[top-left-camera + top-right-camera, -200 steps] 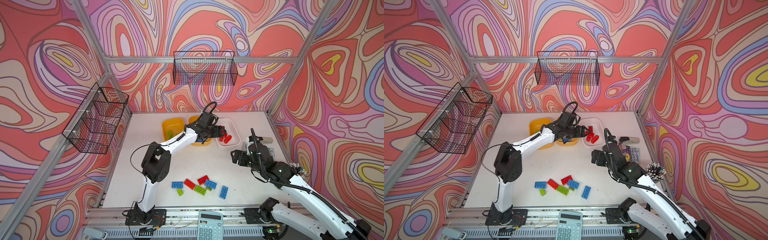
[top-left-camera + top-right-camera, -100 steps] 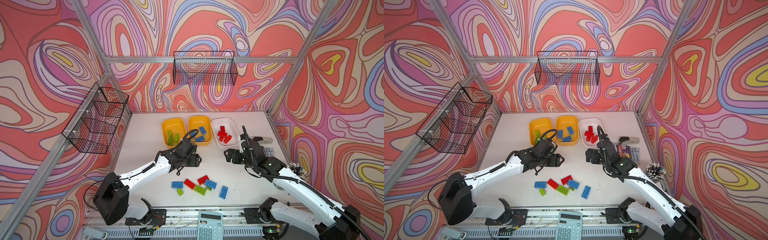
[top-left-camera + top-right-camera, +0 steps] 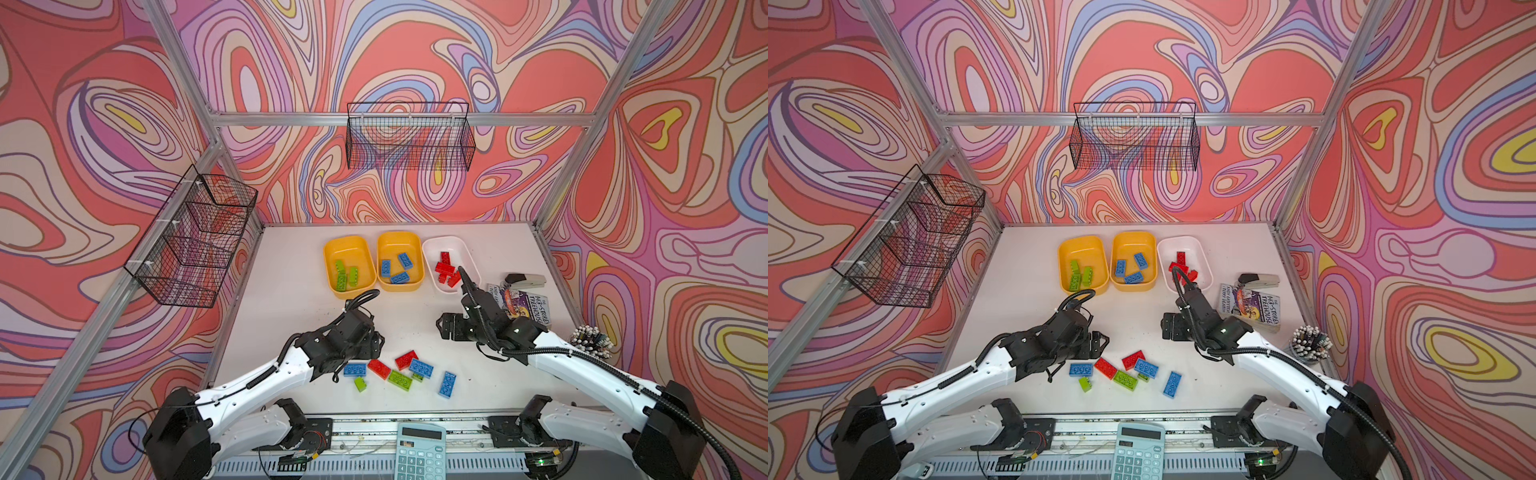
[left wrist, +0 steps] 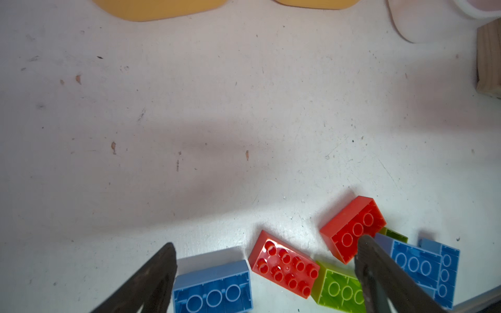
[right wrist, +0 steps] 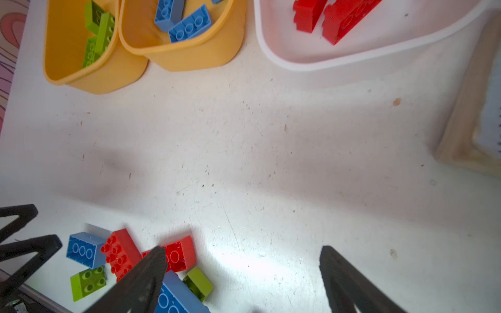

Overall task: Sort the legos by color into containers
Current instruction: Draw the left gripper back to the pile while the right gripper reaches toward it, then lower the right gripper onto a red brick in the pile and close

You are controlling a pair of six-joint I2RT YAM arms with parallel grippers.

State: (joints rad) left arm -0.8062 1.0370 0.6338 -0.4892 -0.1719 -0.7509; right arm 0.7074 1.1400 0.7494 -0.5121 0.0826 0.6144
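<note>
Top views: three tubs in a row at the back of the table (image 3: 286, 299).
- left yellow tub (image 3: 344, 239): a few green bricks (image 3: 345, 274), green only
- middle yellow tub (image 3: 399, 234): three blue bricks (image 3: 398, 269)
- white tub (image 3: 453, 246): red bricks (image 3: 444, 268), partly hidden behind my right arm's cable

The yellow tubs sit just beside each other. The white one stands a small gap off.

Edges: a book (image 3: 525, 305) and a stapler (image 3: 525, 280) lie beside the white tub toward the right edge, with a pen cup (image 3: 590, 338) nearer the front. A calculator (image 3: 419, 451) sits on the front rail. I have bare table between the tubs and the front, and more to the left of the tubs.

Eight loose bricks (image 3: 400, 380) lie in a cluster near the front edge: three blue, two red, three green. Two of the greens are small. One red lies studs up, and several others lie upside down with the hollow underside showing. One blue sits slightly apart on the right.

left pincer (image 4: 267, 244): released, fingers spread wide over the left end of the cluster, nothing gripped. It touches nothing.

right pincer (image 5: 242, 249): released and empty, over bare table just right of the cluster on the tub side.
</note>
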